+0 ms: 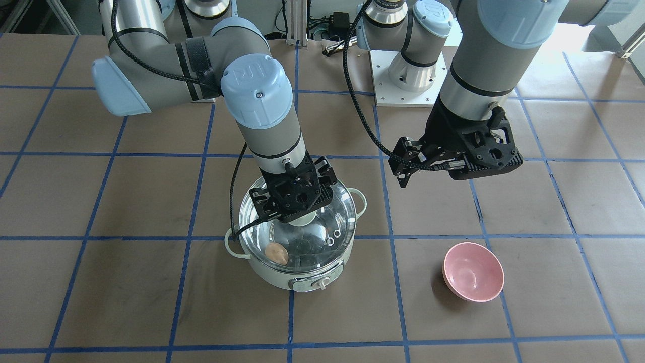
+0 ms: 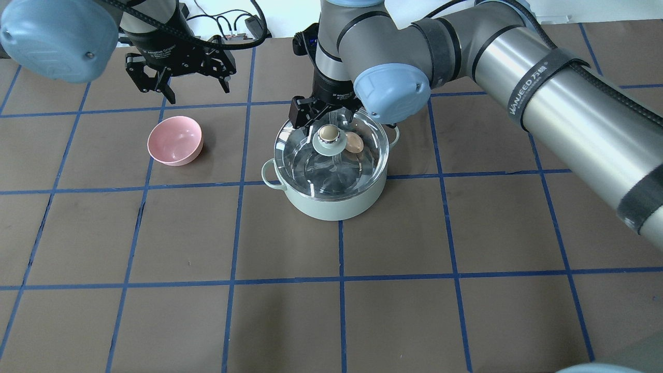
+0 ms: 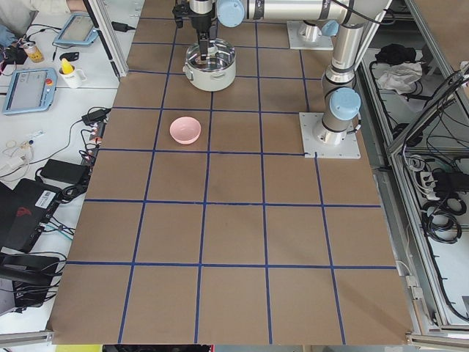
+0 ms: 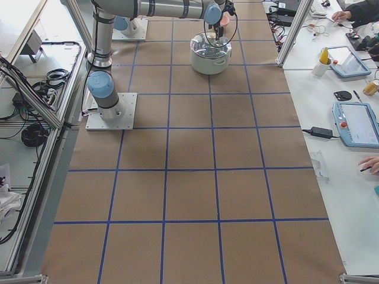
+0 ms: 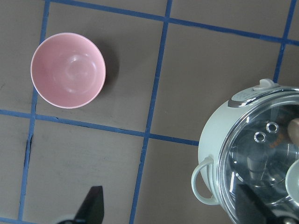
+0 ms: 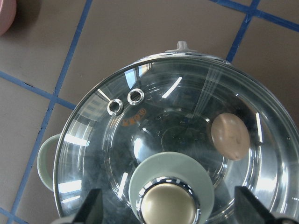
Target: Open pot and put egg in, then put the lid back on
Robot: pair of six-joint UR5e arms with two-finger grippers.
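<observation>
Two grippers stand over the surface (image 2: 207, 311). We find the right gripper (image 6: 171, 206) directly above the lid (image 2: 311, 158), its jaws spread wide on either side of the beige knob (image 2: 329, 134), clear of it on both sides and holding nothing. The lid rests on the pot (image 2: 336, 204). The egg (image 2: 354, 142) lies inside, visible through the glass near the wall between the front dial (image 1: 320, 285) and one loop handle. In the front-facing view the right wrist covers part of the lid. The left gripper (image 2: 197, 89) hangs above the surface, well apart from the pot, jaws open and empty. A pink bowl (image 2: 175, 140) stands upright on the pot's left, apart from it.
</observation>
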